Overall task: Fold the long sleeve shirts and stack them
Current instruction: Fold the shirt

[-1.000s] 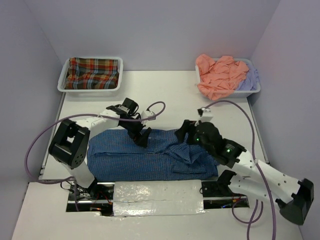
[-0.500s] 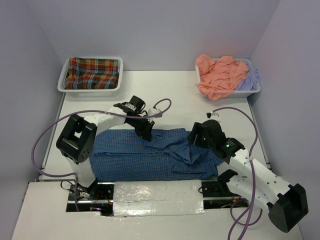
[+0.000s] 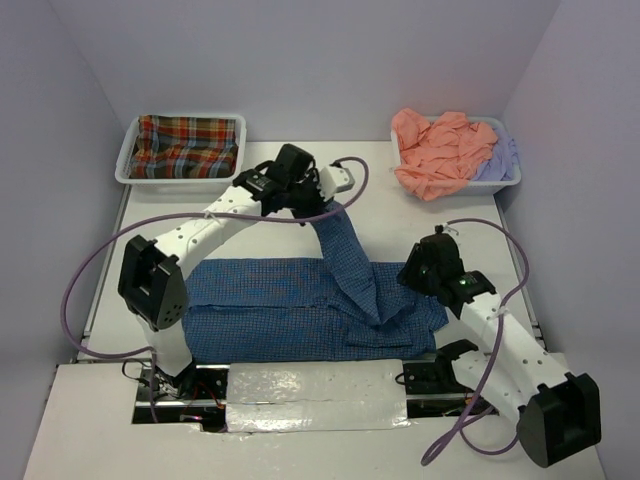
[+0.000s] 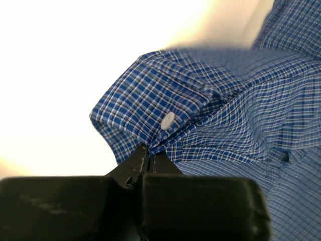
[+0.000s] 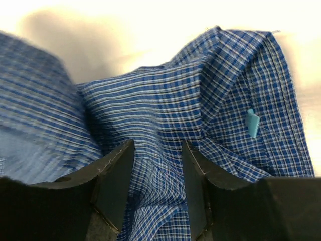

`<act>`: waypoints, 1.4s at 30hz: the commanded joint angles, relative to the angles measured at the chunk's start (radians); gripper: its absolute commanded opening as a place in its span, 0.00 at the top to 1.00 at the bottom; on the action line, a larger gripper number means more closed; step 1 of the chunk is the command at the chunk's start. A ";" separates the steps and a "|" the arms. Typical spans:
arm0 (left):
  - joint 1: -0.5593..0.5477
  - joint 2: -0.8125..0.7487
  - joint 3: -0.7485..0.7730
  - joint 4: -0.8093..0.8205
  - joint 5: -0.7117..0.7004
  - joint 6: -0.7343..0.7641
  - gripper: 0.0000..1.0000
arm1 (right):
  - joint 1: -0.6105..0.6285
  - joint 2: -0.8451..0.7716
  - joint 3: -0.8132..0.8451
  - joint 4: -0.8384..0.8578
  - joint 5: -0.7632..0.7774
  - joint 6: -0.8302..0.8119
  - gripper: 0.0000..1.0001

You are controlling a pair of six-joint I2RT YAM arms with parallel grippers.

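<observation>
Ok, L→R: red-green plaid shirt (image 3: 185,147) sits in left tray (image 3: 125,168), not in play. Left gripper (image 4: 149,153) was open and low over the blue shirt (image 3: 270,315) a sec ago; now it's clamped on the sleeve's cuff (image 4: 143,108), just below the white button (image 4: 168,120), and raised up and back. Sleeve (image 3: 345,255) runs taut from gripper down to shirt middle; shirt body lies flat on table (image 3: 300,165) betw the arms. Imo the sleeve fold-in is underway, and laying it across the body comes next. Right gripper (image 5: 158,150) has shifted to the shirt's right side, jaws parted above the cloth, not pinching afaict. Salmon shirt (image 3: 435,150) and lavender shirt (image 3: 497,160) wait in right tray (image 3: 510,184).
</observation>
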 commanded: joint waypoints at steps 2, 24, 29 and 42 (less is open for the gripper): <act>-0.123 -0.067 0.122 -0.098 -0.182 0.146 1.00 | -0.043 0.042 0.024 -0.008 -0.047 -0.038 0.52; -0.028 -0.057 0.182 -0.047 0.241 -0.563 1.00 | 0.713 0.032 0.280 0.283 0.517 -0.629 0.35; -0.022 -0.060 0.168 -0.031 0.236 -0.571 1.00 | 0.775 0.158 0.277 0.463 0.600 -0.874 0.36; -0.014 -0.080 0.133 -0.050 0.272 -0.535 1.00 | 0.740 0.415 0.349 0.589 0.912 -1.012 0.37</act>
